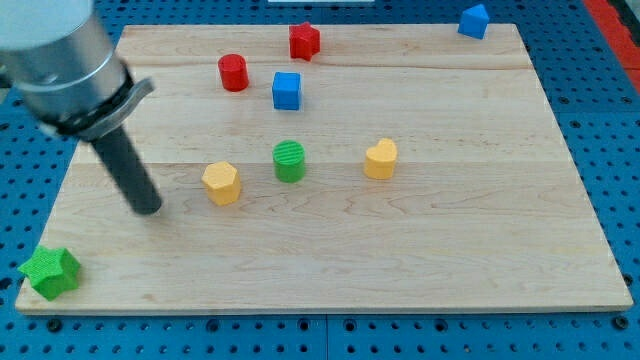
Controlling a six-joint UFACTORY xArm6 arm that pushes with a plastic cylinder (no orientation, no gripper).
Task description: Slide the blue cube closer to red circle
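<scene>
The blue cube [287, 90] sits on the wooden board near the view's top, just right of and slightly below the red circle [233, 72], a short red cylinder. A small gap separates them. My tip [148, 208] rests on the board at the view's left, well below and left of both blocks, touching none. The nearest block to it is the yellow hexagon [222, 183], to its right.
A red star [304, 40] lies above the blue cube. A green cylinder [289, 160] and a yellow heart [380, 158] sit mid-board. A blue block [474, 20] is at the top right corner, a green star [50, 271] at the bottom left corner.
</scene>
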